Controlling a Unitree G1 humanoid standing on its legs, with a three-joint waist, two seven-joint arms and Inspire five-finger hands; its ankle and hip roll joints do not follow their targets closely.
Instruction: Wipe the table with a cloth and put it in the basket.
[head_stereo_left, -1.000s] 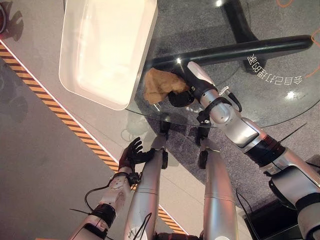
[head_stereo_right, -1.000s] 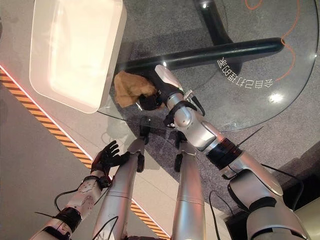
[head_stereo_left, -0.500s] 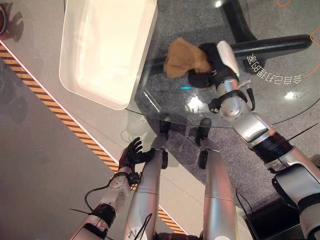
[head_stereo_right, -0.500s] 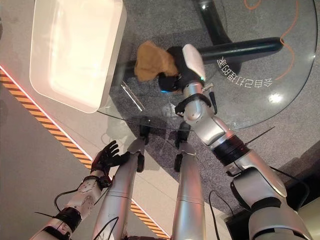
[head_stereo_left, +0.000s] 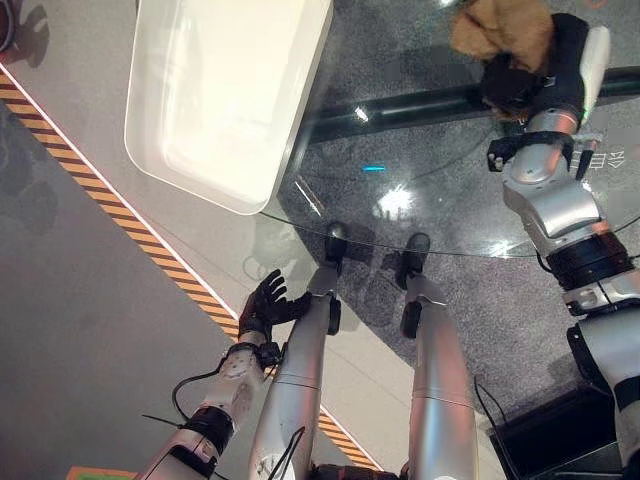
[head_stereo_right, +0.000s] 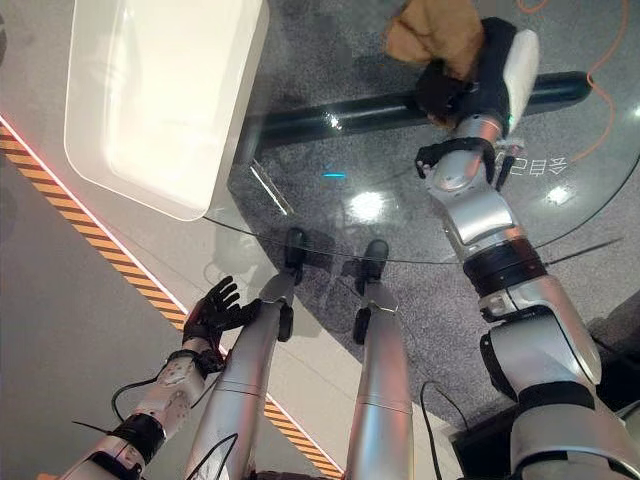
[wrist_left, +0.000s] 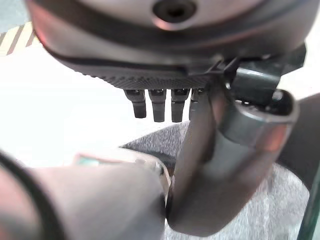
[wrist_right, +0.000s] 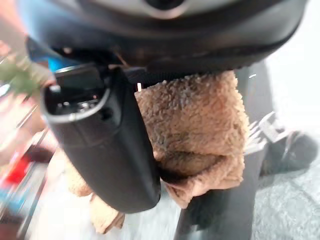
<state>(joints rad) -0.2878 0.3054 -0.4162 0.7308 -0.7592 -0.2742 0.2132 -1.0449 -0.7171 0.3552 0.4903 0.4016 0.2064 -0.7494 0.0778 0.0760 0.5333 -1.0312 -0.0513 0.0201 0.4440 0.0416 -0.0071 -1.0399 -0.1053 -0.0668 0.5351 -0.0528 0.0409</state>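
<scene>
One white basket (head_stereo_left: 215, 100) on counter (head_stereo_left: 400, 215) edge, nothing visible inside. Right robot hand (head_stereo_left: 545, 75) clenched on tan cloth (head_stereo_left: 500, 28), now farther from basket. Left robot hand (head_stereo_left: 262, 305) low, fingers spread, holding nothing, unchanged.

- prob. lab / demo hall, not a home
- hazard-stripe tape (head_stereo_left: 120, 215) on grey floor (head_stereo_left: 70, 330)
- round glass table (head_stereo_right: 560, 215) w/ black base, white tub (head_stereo_left: 225, 95) at its edge
</scene>
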